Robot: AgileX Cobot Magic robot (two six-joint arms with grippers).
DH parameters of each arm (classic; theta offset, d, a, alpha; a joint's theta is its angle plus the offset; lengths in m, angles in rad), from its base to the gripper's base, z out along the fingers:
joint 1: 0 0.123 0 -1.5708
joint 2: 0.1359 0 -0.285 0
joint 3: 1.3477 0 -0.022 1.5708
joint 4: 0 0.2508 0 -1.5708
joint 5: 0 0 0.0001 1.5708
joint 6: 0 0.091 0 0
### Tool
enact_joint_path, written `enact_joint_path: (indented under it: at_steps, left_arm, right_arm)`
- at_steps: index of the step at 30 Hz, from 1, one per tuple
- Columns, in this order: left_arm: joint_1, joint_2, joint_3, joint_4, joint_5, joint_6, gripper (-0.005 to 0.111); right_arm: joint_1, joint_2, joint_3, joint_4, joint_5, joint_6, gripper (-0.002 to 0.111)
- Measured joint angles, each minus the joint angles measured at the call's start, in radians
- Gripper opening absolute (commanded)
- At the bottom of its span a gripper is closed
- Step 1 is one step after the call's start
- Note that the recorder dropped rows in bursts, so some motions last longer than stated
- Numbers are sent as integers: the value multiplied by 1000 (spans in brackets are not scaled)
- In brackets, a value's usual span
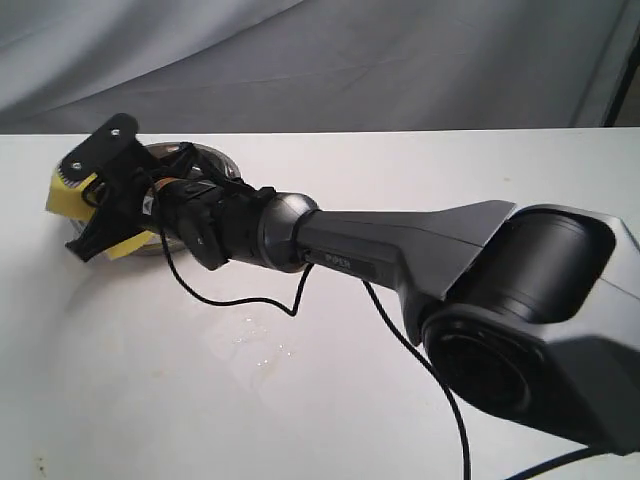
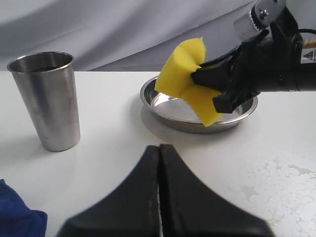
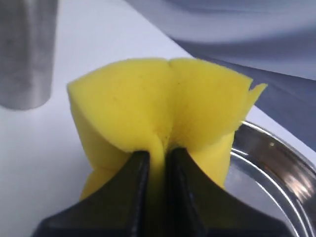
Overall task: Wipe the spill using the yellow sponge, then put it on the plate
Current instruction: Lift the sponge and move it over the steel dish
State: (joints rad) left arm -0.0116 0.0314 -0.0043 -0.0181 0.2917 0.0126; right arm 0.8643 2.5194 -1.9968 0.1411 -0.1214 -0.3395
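Yellow sponge (image 1: 66,192) hangs squeezed in the right gripper (image 1: 88,210) beside the plate (image 1: 215,162) at the exterior view's left; the left wrist view shows it folded over that dish, with the left gripper (image 2: 159,150) pressed together, empty; the right wrist view shows jaws pinching the foam's middle

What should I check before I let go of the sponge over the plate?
1. Grip: right gripper fingers pinch the yellow sponge: ok.
2. Position: sponge hangs over the plate: ok; whether it is centred: cannot tell.
3. Landing spot: visible part of the plate is bare: ok.
4. Clearance: steel cup stands apart from the plate: ok.
5. Other arm: left gripper shut, short of the plate: ok.
6. Wipe: beaded wet patch lies on the table: not ok.
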Motion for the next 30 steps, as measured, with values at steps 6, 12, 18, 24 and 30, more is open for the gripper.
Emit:
enact_joint_path:
  at_steps: [6, 12, 18, 24, 30]
  left_arm:
    - [0, 0, 0, 0, 0, 0, 0]
    - [0, 0, 0, 0, 0, 0, 0]
    - [0, 0, 0, 0, 0, 0, 0]
    - [0, 0, 0, 0, 0, 0, 0]
    - [0, 0, 0, 0, 0, 0, 0]
  right_arm:
    - [-47, 13, 0, 139, -181, 3, 0]
    - [-67, 14, 0, 153, -233, 3, 0]
    - [-80, 47, 0, 157, -260, 3, 0]
    - [-85, 102, 0, 155, -325, 3, 0]
    - [-85, 118, 0, 147, -357, 3, 24]
